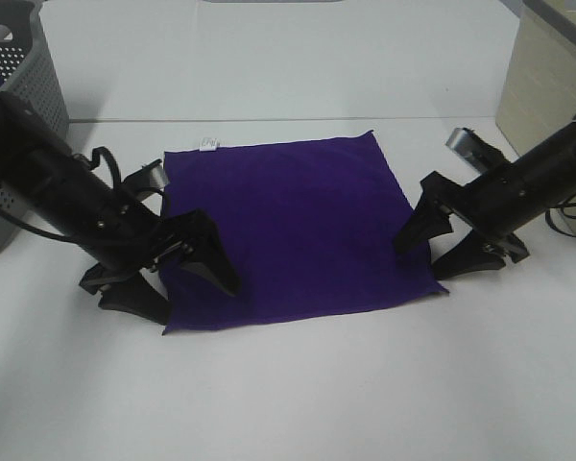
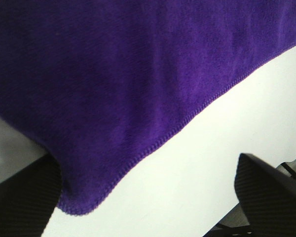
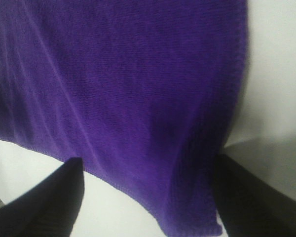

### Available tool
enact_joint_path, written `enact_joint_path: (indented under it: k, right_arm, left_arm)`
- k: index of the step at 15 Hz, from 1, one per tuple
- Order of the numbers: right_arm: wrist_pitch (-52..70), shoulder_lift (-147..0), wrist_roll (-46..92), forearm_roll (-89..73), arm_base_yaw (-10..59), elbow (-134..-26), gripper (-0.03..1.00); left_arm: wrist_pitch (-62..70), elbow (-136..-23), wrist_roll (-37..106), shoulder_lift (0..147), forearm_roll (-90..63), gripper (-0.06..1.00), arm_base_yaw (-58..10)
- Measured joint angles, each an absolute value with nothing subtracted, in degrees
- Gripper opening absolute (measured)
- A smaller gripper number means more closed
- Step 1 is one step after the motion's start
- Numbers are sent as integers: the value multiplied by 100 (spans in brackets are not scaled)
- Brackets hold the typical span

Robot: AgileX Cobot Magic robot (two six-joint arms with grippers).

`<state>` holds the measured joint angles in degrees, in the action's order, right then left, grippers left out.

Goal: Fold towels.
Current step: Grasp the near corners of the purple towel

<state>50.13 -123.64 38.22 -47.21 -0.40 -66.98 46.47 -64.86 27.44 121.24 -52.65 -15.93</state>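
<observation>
The deep purple towel [image 1: 288, 226] lies flat and spread out on the white table, with its small white tag [image 1: 209, 145] on the far edge. My left gripper [image 1: 176, 281] is open and low over the towel's near left corner. In the left wrist view that corner [image 2: 89, 197] lies between the two black fingers [image 2: 19, 197], with the left gripper [image 2: 148, 210] wide open. My right gripper [image 1: 448, 245] is open and straddles the near right corner. In the right wrist view the right gripper [image 3: 148, 207] has the towel's corner [image 3: 187, 212] between its fingers [image 3: 256, 197].
A grey perforated basket [image 1: 24, 72] stands at the far left behind the left arm. A beige box [image 1: 547, 77] stands at the far right. The white table [image 1: 288, 394] runs bare in front of the towel.
</observation>
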Motion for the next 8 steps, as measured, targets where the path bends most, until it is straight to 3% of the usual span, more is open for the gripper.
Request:
enact_joint_path:
  k: [2, 4, 7, 8]
  right_arm:
    - [4922, -12399, 3615, -4544, 332, -6772, 62]
    - [4687, -12416, 3501, -4377, 596, -6778, 39]
    - [4589, -12473, 3478, -4314, 613, -6778, 8]
    - [4589, -12473, 3466, -4309, 613, -6778, 2]
  left_arm:
    - [4687, -6944, 1914, 12313, -4721, 83, -1937]
    - [4687, -7363, 1272, 12548, -4423, 63, -2206]
    - [4566, -7494, 1106, 12720, -4383, 21, -2298]
    - [4498, -7494, 1112, 12737, -4372, 6, -2298]
